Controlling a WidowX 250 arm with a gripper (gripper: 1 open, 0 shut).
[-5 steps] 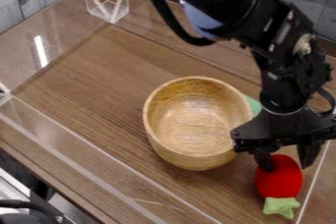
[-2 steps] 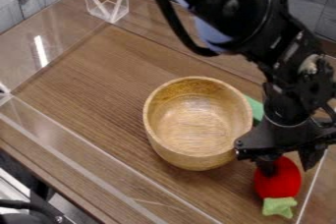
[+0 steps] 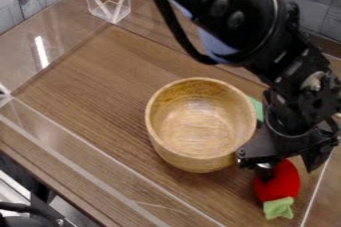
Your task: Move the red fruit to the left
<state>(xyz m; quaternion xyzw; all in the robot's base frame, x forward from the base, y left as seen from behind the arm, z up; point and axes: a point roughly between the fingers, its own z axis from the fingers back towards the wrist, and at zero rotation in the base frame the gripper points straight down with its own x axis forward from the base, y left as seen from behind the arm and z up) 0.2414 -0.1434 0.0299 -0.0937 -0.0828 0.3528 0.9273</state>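
The red fruit point(image 3: 281, 183) lies on the wooden table at the front right, its light green cap point(image 3: 277, 209) pointing toward the front edge. My gripper point(image 3: 282, 158) hangs directly over it on the black arm. The dark fingers stand wider apart than the fruit and straddle its top, and I see no pinch on it. The gripper hides the fruit's upper part. The fruit lies just right of the wooden bowl point(image 3: 200, 123).
A flat green block point(image 3: 256, 107) peeks out behind the bowl's right rim, mostly covered by the arm. Clear acrylic walls point(image 3: 40, 52) border the table at the left and front. A clear stand point(image 3: 107, 4) sits at the back left.
The gripper has sunk lower over the fruit, and the arm has leaned a little to the right. The fruit has shifted a little to the left and tilted, and the bowl has stayed in place.
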